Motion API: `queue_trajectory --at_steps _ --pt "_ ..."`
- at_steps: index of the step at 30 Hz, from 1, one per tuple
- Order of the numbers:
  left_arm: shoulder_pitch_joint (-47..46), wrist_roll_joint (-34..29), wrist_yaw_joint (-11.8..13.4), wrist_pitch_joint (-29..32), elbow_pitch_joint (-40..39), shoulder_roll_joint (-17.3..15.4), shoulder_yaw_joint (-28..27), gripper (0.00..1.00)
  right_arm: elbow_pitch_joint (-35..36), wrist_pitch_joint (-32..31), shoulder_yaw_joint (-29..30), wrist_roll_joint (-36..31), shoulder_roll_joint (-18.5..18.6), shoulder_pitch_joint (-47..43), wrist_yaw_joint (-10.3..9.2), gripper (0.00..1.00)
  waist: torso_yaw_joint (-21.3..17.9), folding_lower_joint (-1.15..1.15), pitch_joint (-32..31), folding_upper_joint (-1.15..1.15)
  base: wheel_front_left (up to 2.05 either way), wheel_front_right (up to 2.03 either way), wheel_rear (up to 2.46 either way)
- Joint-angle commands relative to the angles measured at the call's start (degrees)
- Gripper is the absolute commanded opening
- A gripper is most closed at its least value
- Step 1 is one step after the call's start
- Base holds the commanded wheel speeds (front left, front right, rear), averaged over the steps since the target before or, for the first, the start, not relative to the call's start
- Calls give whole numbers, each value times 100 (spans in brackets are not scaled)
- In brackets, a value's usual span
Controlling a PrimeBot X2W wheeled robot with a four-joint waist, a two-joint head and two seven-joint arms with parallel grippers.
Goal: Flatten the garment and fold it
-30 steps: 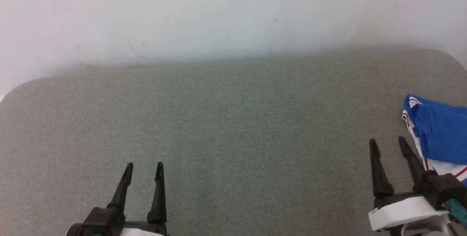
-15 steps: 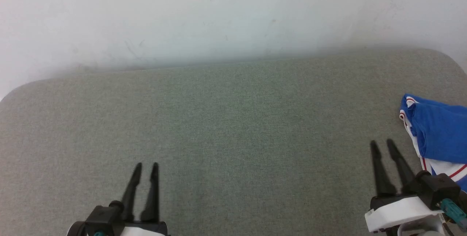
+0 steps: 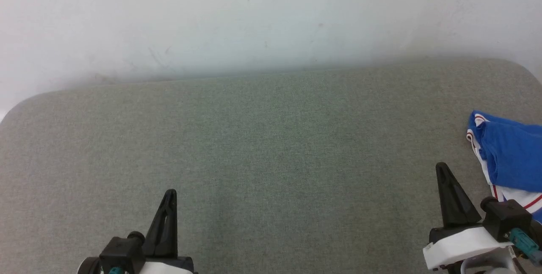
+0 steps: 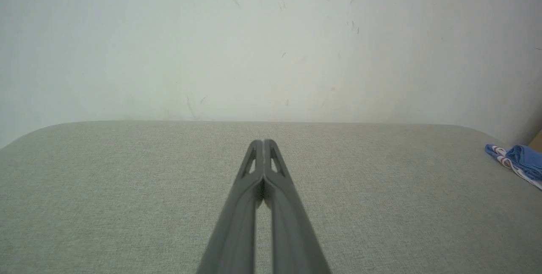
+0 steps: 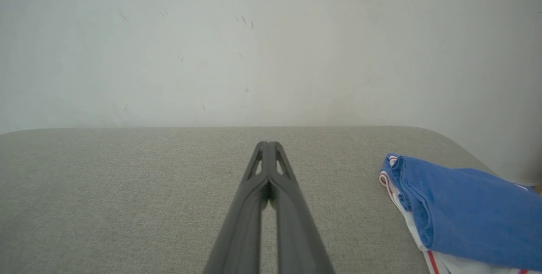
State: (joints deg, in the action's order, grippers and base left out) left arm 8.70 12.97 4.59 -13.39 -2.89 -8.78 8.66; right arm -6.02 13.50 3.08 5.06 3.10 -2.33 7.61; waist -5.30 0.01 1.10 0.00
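The garment (image 3: 512,155) lies bunched at the right edge of the grey-green table (image 3: 271,147), royal blue on top with white cloth and red-and-white trim beneath. It also appears at the right in the right wrist view as the garment (image 5: 461,210) and far right in the left wrist view as the garment (image 4: 518,161). My right gripper (image 3: 442,168) stands just left of the garment, apart from it, shut with nothing between its fingers. My left gripper (image 3: 170,193) is at the lower left, shut and empty. Both pairs of tips meet: left gripper (image 4: 263,142), right gripper (image 5: 267,143).
A pale wall (image 3: 271,15) rises behind the table's far edge. The table's back corners are rounded, and its right edge lies close beside the garment.
Both grippers have gone from open to shut on nothing. The garment has not moved.
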Motion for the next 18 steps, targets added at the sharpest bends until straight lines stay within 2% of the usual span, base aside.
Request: queue_trajectory --at_steps 1,18 --pt "-95 -72 -44 38 21 34 -46 0 41 -48 -23 -30 -3 26 -1 0 9 0 -2 0 0 0 0" --pt "-206 -249 -103 225 59 114 -164 0 122 -235 -64 -99 -6 56 -3 0 84 0 -18 0 0 0 0"
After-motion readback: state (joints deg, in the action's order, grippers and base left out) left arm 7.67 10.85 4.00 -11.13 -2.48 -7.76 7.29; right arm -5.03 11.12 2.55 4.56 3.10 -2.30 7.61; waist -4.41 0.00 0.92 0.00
